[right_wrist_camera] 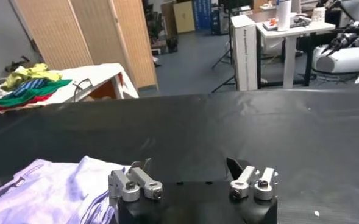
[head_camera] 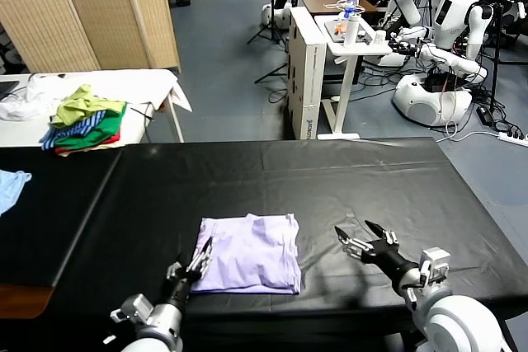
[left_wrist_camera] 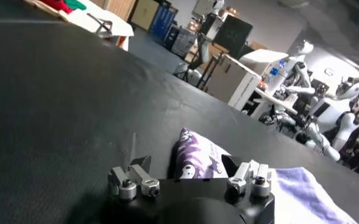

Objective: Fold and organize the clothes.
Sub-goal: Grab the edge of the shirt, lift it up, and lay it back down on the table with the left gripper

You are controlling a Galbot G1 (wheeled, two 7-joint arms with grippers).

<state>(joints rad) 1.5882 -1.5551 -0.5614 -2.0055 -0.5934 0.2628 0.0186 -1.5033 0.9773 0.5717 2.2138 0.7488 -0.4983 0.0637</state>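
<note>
- Lavender T-shirt (head_camera: 249, 253): folded into a rough rectangle, lying flat on the black table (head_camera: 346, 179) near its front edge, a little left of centre. I read its long axis as running left to right, the folded top edge facing away from me. In the left wrist view a turned-up corner shows the darker purple print.
- Left gripper (head_camera: 200, 257): I have it at the shirt's left edge, fingertips over or touching the fabric there; I cannot tell which. From the wrist view the jaws stand apart with that lifted corner between them, not pinched that I can see. This is the nearer arm; the shirt lies straight ahead and to the right of it.
- Right gripper (head_camera: 364, 241): I hold it well above bare table to the right of the shirt, clearly apart from the cloth, jaws spread wide and empty. The shirt lies to its left, and its right edge is the nearest part.
- Judgement: any next fold or lift turns on that asymmetry. My left is already at the hem, my right must first travel leftward to reach the opposite edge.
- Off-task, far left: a light blue cloth (head_camera: 11, 187) at the table's edge, and a green and striped pile (head_camera: 84, 121) on the white table (head_camera: 153, 84) behind.
</note>
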